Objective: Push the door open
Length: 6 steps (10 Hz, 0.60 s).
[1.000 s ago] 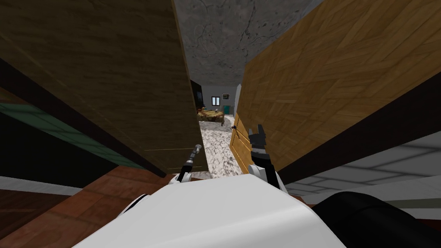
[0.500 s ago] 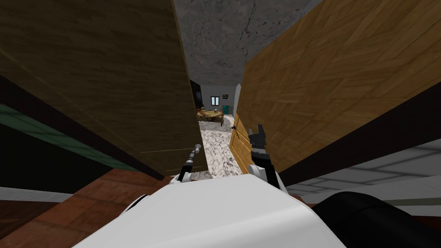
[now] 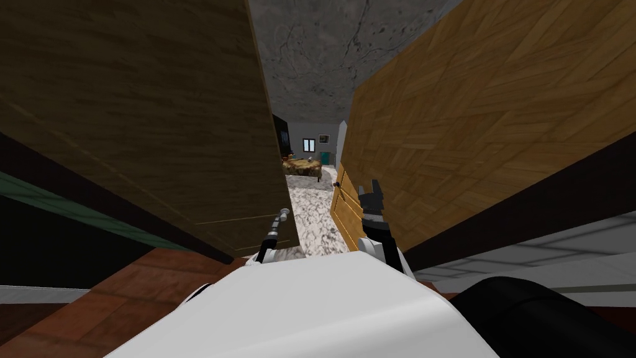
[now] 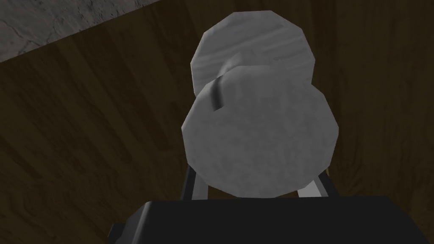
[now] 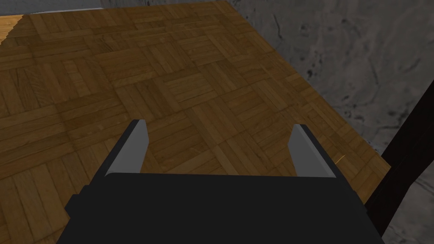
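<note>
A: Dark brown wooden door [image 3: 155,112]?
B: Ahead on the left, standing ajar.
A: Left gripper [image 3: 281,217]?
B: Clamped around its round grey knob [image 4: 258,135].
A: Right gripper [image 5: 218,148]?
B: Spread wide, facing a light parquet wooden panel [image 5: 127,76].

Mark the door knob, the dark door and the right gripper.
door knob [image 4: 258,140]: left wrist view, on its rounded grey front.
dark door [image 3: 155,112]: head view, middle of the panel.
right gripper [image 5: 218,125]: right wrist view, midway between the tips of its open jaws.

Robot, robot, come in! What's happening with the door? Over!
Left gripper shut on grey knob. Right gripper open, facing parquet panel. Dark wood door ajar, pale rug beyond the gap.
</note>
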{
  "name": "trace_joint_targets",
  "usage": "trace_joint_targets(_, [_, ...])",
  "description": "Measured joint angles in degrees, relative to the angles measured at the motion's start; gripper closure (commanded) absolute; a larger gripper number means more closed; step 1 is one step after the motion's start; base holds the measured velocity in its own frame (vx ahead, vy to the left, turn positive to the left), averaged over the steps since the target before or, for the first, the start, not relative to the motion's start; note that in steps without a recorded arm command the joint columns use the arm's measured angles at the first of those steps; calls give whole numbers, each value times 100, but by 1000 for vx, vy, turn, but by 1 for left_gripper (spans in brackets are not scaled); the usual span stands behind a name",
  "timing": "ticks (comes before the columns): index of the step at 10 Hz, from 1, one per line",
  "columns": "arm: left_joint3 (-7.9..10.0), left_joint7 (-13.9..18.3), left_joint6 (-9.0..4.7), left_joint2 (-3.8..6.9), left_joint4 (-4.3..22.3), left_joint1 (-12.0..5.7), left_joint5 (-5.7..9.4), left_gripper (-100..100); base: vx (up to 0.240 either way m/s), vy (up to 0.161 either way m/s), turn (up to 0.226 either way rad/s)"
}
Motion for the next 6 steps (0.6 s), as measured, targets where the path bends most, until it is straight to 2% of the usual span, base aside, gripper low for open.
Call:
trace_joint_targets(1, [31, 143, -33, -19, 106, -64, 19, 100, 45, 0, -38])
trace_joint_targets(3, [134, 476, 16, -52, -16, 20, 79, 100, 56, 7, -39])
trace_joint_targets(4, [166, 645, -78, -70, 213, -105, 99, 100, 22, 1, -5])
trace_joint_targets(6, [176, 742, -89, -67, 174, -84, 105, 100, 2, -3, 3])
